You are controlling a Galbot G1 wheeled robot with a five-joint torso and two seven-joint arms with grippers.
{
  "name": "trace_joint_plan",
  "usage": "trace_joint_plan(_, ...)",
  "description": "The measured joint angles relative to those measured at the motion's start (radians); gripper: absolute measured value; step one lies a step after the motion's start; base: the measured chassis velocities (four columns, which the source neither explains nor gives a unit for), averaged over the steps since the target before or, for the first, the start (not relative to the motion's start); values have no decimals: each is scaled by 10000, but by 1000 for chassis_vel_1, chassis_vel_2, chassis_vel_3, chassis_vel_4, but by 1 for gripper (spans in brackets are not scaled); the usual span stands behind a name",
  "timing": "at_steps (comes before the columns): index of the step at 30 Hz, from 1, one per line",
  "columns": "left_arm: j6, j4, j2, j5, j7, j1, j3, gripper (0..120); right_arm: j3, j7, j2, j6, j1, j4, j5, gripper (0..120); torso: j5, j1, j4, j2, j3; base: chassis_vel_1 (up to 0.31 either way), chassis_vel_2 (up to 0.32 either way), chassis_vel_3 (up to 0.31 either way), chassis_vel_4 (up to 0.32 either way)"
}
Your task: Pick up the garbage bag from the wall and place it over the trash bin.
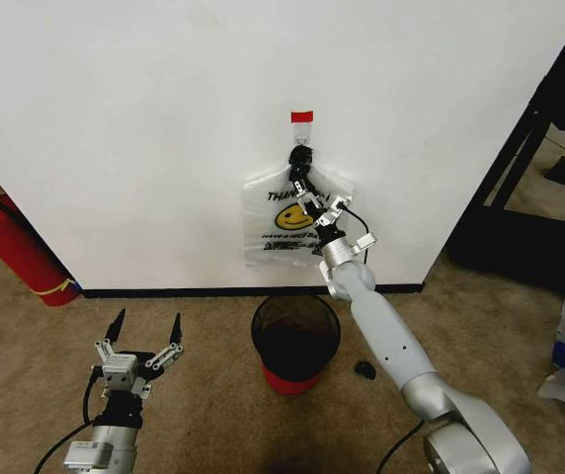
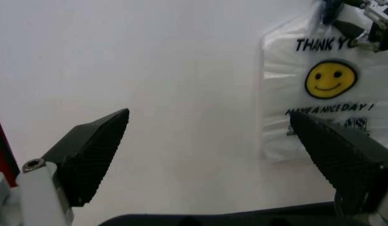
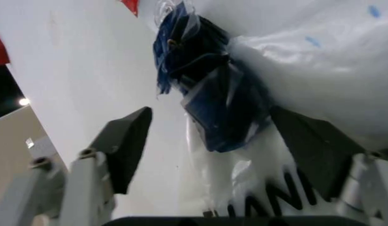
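Head view shows the garbage bag [image 1: 281, 227] hanging flat against the wall [image 1: 144, 128], its gathered handles caught on a thin pale hook [image 1: 302, 156] just under a small red tape tab [image 1: 302, 117]. Dark lettering and a yellow smiley face show on the bag's front. Directly below it on the carpet [image 1: 194, 346] stands the trash bin [image 1: 294, 341], black mesh on a red base, close to the black baseboard [image 1: 164, 292].

From where I stand, the right arm reaches up and forward across the bin, and the right gripper [image 1: 312, 202] is at the top of the bag, right below the hook. In the right wrist view its two dark fingers [image 3: 128, 146] are spread apart, one on each side of the bunched blue-and-clear handles [image 3: 210, 99], not closed on them.

Low on the left, the left gripper [image 1: 145, 331] hovers over the carpet, well apart from the bin, with its fingers [image 2: 93, 155] wide apart and nothing between them; it points toward the wall. A red fire extinguisher [image 1: 16, 252] leans by the wall at far left.
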State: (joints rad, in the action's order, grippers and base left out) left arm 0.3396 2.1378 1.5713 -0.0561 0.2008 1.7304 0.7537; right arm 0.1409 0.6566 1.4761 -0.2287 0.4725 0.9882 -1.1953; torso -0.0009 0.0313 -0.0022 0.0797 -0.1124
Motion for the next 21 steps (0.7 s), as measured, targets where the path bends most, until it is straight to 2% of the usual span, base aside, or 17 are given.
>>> trace_joint_plan(4,5,1,-12,0,-4,3,0,100,1,-19,0,2,-2,-3,5,61,0,2,4,-2,-2,0,0,0,0)
trace_joint_plan(5,14,2,-27,-1,-7,7,0,100,6,-56,-2,2,-4,11,6,54,0,3,14,-2,-1,0,0,0,0)
trace_joint_plan(7,23,2,-32,-1,-10,9,-5,100,13,-79,-7,2,-7,30,11,45,0,3,17,-2,-1,0,0,0,0)
trace_joint_plan(10,33,2,-38,-1,-10,17,-10,100,13,-89,-8,2,-7,38,20,38,0,4,14,-2,-2,0,0,0,0)
trace_joint_plan(20,125,-48,-31,-4,-16,35,-35,100,18,-126,-22,-13,27,200,80,0,1,3,8,-1,-1,0,0,0,0)
trace_joint_plan(21,134,-60,-20,3,-16,35,-47,100,19,-126,-30,-16,32,205,91,0,0,3,8,-1,-1,0,0,0,0)
